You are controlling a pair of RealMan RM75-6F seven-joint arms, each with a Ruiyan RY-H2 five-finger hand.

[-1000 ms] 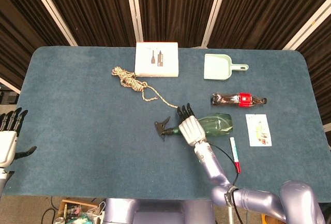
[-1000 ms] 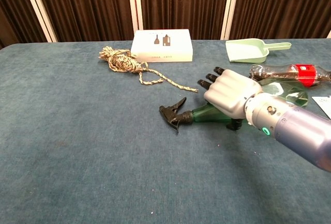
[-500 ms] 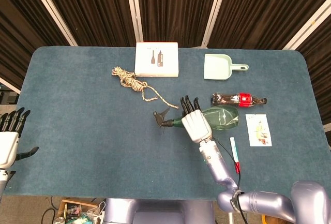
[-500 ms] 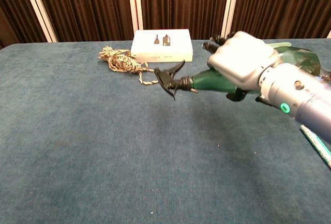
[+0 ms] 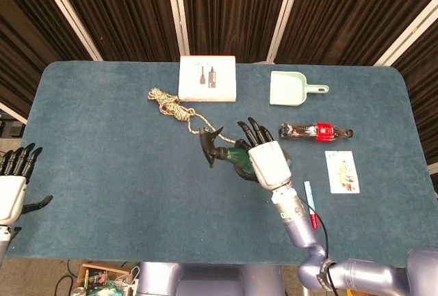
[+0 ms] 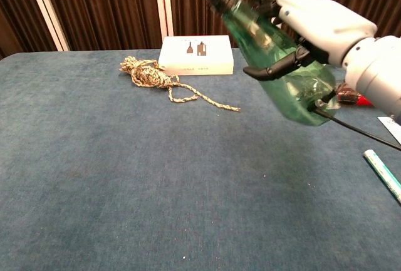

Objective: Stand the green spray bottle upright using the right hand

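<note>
Green spray bottle (image 6: 279, 58): being gripped around its body by the right hand (image 6: 319, 24), being held clear above the table (image 6: 94, 177), tilted, nozzle up-left. Left hand (image 5: 12, 186): being kept off the table's edge, fingers spread, empty.

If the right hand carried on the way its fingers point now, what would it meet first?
Probably the white box. The right hand, holding the green spray bottle tilted in the air, points up-left toward the white box in the head view; height is unclear, so it might pass above.
</note>
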